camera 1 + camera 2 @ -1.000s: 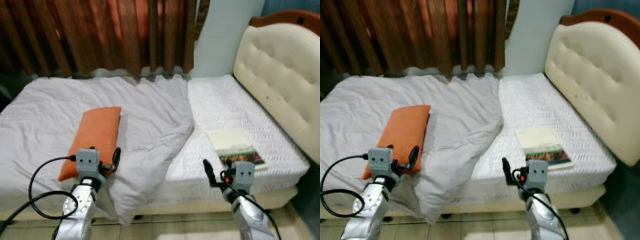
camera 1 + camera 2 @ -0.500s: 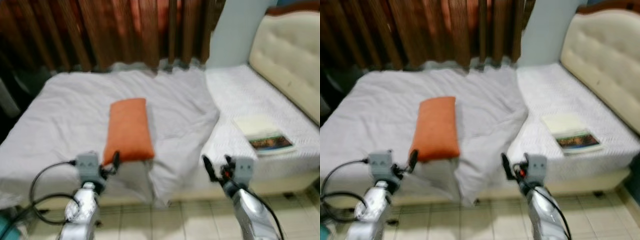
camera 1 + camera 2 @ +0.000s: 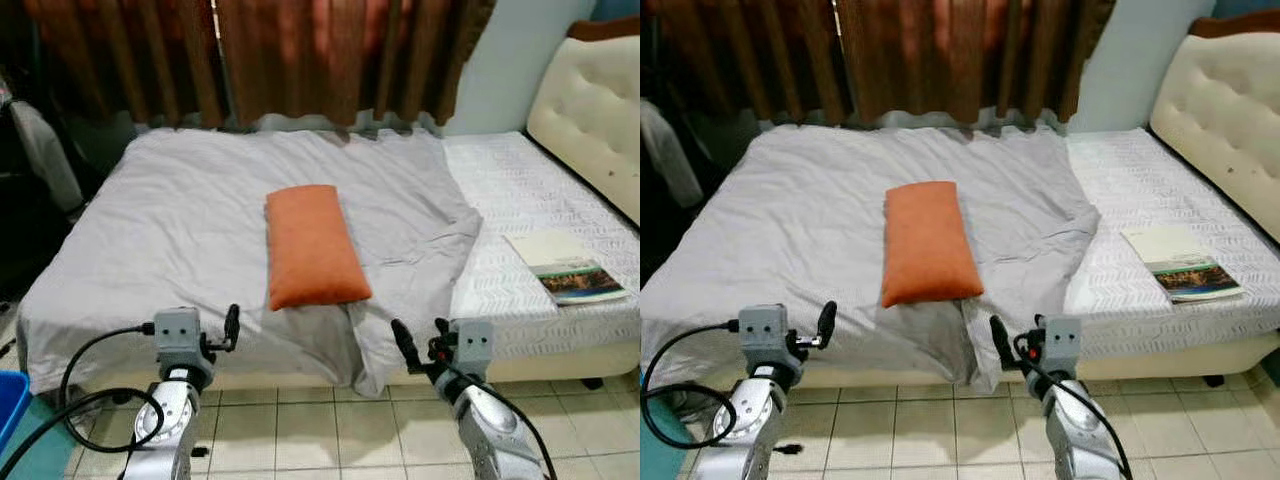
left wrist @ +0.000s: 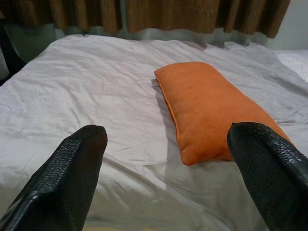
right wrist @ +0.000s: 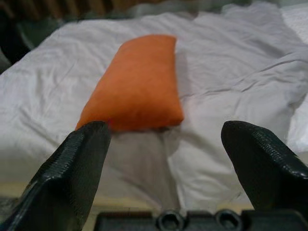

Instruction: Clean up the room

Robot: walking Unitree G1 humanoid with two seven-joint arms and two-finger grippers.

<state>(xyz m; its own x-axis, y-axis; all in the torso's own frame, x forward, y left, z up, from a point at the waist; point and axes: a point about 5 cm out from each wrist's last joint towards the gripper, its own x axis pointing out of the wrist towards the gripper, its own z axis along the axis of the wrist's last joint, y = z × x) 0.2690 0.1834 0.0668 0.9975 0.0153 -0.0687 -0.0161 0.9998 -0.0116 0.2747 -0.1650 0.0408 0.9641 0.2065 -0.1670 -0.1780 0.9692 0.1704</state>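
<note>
One orange pillow (image 3: 311, 245). One grey bedsheet (image 3: 200, 230), rumpled. One white mattress (image 3: 520, 200). One book (image 3: 566, 268). One cream tufted headboard (image 3: 590, 115). One brown curtain (image 3: 300, 55). One blue bin (image 3: 8, 405). Two grippers: left gripper (image 4: 163, 192), right gripper (image 5: 163, 168).

Left gripper (image 4: 163, 173) and right gripper (image 5: 166, 168) raised forward, fingers spread.

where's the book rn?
The book lies flat on the bare white mattress, on the robot's right in the head views, near the bed's front edge, right of the grey sheet and short of the cream headboard.
</note>
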